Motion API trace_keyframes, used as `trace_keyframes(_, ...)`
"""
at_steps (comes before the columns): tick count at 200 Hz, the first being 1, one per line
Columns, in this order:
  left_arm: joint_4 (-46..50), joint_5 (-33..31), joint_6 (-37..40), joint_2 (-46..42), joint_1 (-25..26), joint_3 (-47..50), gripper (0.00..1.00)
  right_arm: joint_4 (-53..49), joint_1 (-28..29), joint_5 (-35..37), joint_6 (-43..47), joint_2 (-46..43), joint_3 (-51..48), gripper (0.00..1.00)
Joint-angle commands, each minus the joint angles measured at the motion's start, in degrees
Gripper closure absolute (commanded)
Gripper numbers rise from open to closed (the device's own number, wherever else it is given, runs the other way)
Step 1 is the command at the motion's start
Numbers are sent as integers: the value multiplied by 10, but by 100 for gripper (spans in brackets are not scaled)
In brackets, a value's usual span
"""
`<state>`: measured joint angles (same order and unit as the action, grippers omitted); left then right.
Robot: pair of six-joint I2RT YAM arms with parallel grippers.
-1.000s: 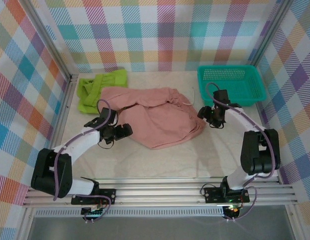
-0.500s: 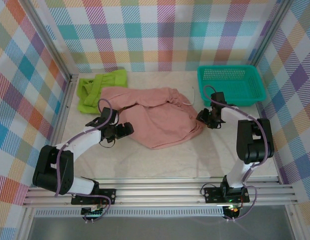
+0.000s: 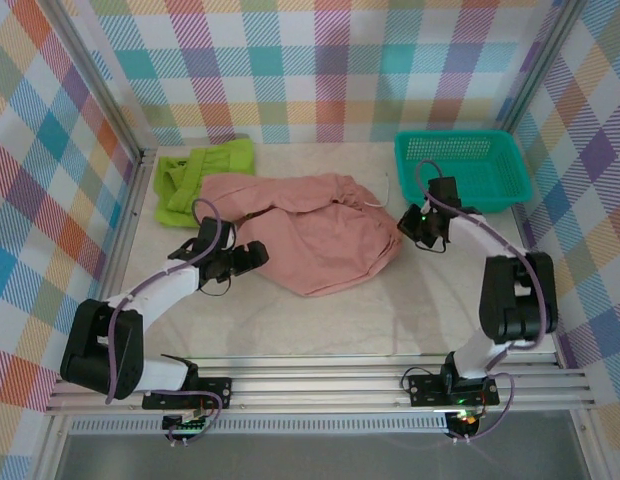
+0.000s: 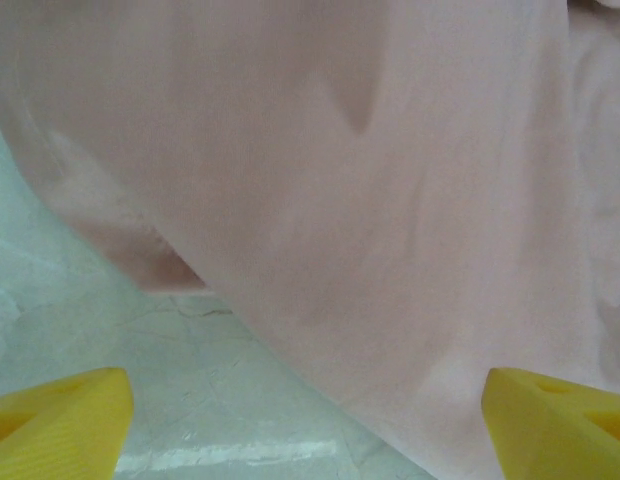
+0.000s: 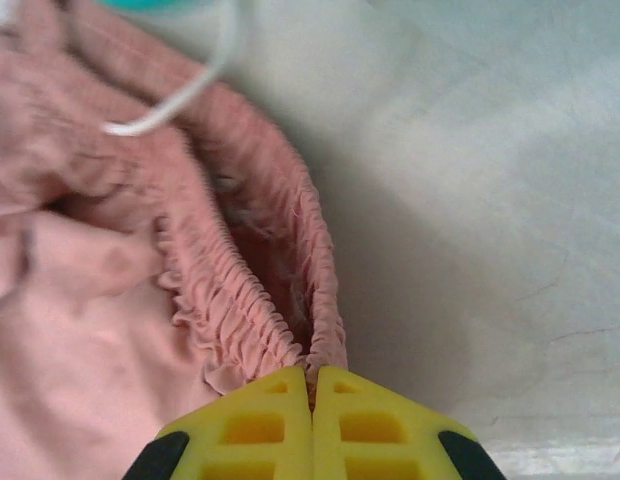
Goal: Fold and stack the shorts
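The salmon pink shorts [image 3: 320, 235] lie crumpled across the middle of the table. My right gripper [image 3: 412, 225] is at their right end, shut on the gathered elastic waist [image 5: 290, 310], which stands lifted a little off the table; its white drawstring [image 5: 180, 95] trails away. At the shorts' left edge my left gripper [image 3: 252, 258] stands open, its yellow fingertips [image 4: 60, 415] wide apart with pink fabric [image 4: 390, 200] ahead of them and nothing between. The lime green shorts [image 3: 195, 175] lie bunched at the back left.
A teal mesh basket [image 3: 465, 165] stands at the back right, just behind my right gripper. Checked walls close in the left, back and right sides. Bare table [image 3: 330, 325] runs along the front.
My right gripper has closed on the waist end. The left gripper has edged a little closer to the pink shorts.
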<state>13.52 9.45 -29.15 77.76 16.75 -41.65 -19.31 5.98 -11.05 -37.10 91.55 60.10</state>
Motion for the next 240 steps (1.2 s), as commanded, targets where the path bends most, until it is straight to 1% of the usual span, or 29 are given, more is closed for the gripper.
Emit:
trace_keyframes(1, -26, -9, 5, 36, -1, -16, 12, -7, 1, -8, -8, -50, -4, 100)
trace_keyframes(25, -49, -3, 15, 79, -4, -38, 14, -21, 1, -15, -4, -63, -5, 100)
trace_keyframes(46, -71, 18, 10, 107, -3, -55, 18, -24, 2, -28, -4, -66, -8, 100)
trace_keyframes(58, -83, 24, 5, 118, -3, -62, 20, -26, 4, -34, -4, -67, -9, 100)
trace_keyframes(74, -90, 24, 1, 133, -2, -70, 28, -27, 7, -35, -2, -68, -9, 100)
trace_keyframes(85, -92, 26, 1, 150, -3, -78, 35, -28, 9, -34, -2, -68, -10, 100)
trace_keyframes(97, -93, 33, 2, 168, -2, -86, 44, -29, 9, -34, -1, -70, -11, 100)
trace_keyframes(110, -92, 39, 4, 177, -2, -93, 63, -33, 10, -33, 1, -73, -11, 100)
trace_keyframes(123, -73, 28, 9, 167, -2, -103, 78, -38, 10, -29, 5, -81, -10, 100)
trace_keyframes(143, 15, -24, 36, 123, -3, -155, 93, -53, 10, -12, 14, -97, -7, 100)
trace_keyframes(156, 110, -69, 68, 93, -4, -215, 100, -66, 10, 3, 21, -110, -6, 100)
trace_keyframes(172, 212, -99, 108, 69, -9, -304, 100, -79, 9, 18, 27, -125, -8, 100)
trace_keyframes(191, 339, -112, 153, 75, -12, -441, 100, -100, 11, 31, 35, -136, -7, 100)
trace_keyframes(197, 377, -116, 166, 86, -11, -481, 96, -105, 11, 35, 39, -138, -7, 100)
trace_keyframes(208, 452, -126, 186, 112, -11, -555, 84, -114, 12, 45, 43, -141, -10, 100)
trace_keyframes(215, 485, -137, 195, 128, -11, -585, 76, -117, 14, 49, 44, -144, -14, 100)
trace_keyframes(219, 496, -146, 199, 135, -11, -594, 66, -117, 14, 50, 44, -146, -17, 100)
trace_keyframes(226, 502, -156, 205, 145, -12, -601, 40, -117, 16, 50, 43, -149, -22, 100)
trace_keyframes(230, 500, -161, 206, 149, -12, -600, 28, -118, 17, 49, 41, -150, -25, 100)
trace_keyframes(235, 492, -161, 205, 153, -13, -594, 20, -116, 19, 49, 40, -151, -28, 100)
trace_keyframes(240, 479, -149, 203, 155, -15, -582, 17, -116, 21, 49, 37, -153, -32, 100)
